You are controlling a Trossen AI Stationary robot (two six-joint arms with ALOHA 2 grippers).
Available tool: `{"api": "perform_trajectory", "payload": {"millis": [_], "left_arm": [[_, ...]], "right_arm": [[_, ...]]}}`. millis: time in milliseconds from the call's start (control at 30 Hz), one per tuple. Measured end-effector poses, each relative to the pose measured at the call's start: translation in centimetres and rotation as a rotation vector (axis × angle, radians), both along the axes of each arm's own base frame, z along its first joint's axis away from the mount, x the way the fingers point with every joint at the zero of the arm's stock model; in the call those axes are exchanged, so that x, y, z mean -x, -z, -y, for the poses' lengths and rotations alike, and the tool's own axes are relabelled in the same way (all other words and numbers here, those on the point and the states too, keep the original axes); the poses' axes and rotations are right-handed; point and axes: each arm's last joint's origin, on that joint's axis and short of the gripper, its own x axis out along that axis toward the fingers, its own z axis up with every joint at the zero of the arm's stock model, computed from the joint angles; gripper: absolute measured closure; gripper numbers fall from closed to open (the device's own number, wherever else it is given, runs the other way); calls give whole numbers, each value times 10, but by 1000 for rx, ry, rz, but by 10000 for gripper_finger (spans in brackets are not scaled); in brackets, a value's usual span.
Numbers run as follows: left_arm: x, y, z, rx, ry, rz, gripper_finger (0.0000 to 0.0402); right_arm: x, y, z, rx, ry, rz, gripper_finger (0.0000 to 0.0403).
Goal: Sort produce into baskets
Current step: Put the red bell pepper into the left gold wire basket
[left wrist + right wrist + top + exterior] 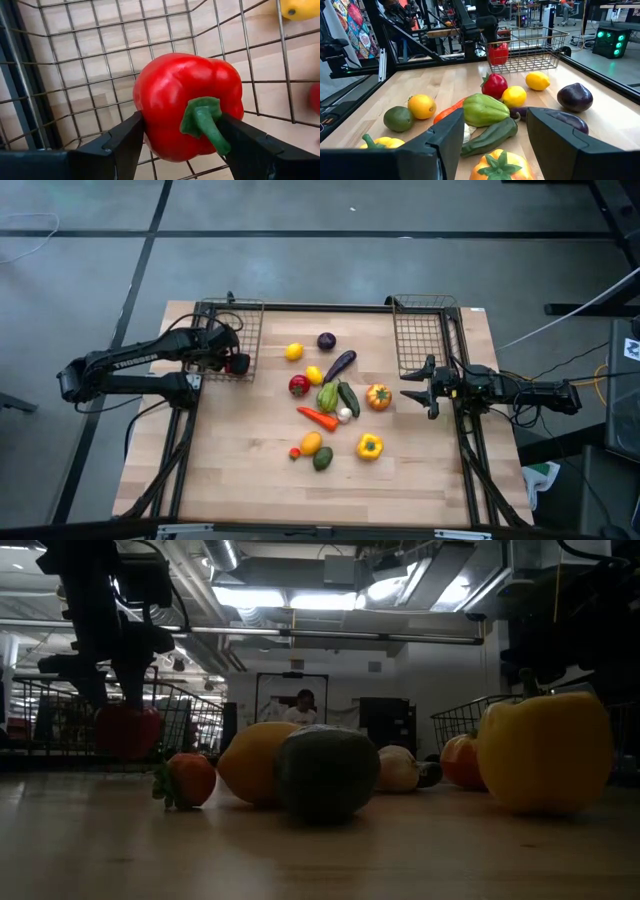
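Two baskets: left basket (232, 330) sits at the upper left of the table (240, 470) in the high view, right basket (422, 332) at the upper right, both against the far edge
Left arm: reaches in from the left of the high view, its left gripper (238, 363) over the near right corner of the left basket
Left fingers: pinching a red pepper (185, 102) from both sides, green stem pointing at the wrist camera, basket mesh directly behind it
Right arm: comes in from the right edge of the high view, right gripper (418, 387) just below the right basket, near the orange pepper (378, 396)
Right fingers: spread, holding nothing, with loose produce showing between them in the right wrist view
Loose produce: clustered mid-table between the baskets
Larger pieces: yellow pepper (369, 446), light green pepper (327, 396), dark green pepper, long eggplant (339, 364), carrot (317, 418)
Smaller pieces: round purple piece (327, 340), two lemons (293, 351) at the top of the cluster, red piece (299, 385), avocado (322, 459), tiny tomato (295, 452) at the lower centre
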Motion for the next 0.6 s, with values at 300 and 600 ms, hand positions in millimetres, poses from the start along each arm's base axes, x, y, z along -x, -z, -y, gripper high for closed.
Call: {"api": "perform_trajectory", "payload": {"millis": [300,600], "left_arm": [[-1,0,1,33,23,17,164],[-3,-1,0,16,89,38,153]], "right_arm": [[0,0,0,0,0,0,189],[0,0,0,0,0,0,189]]}}
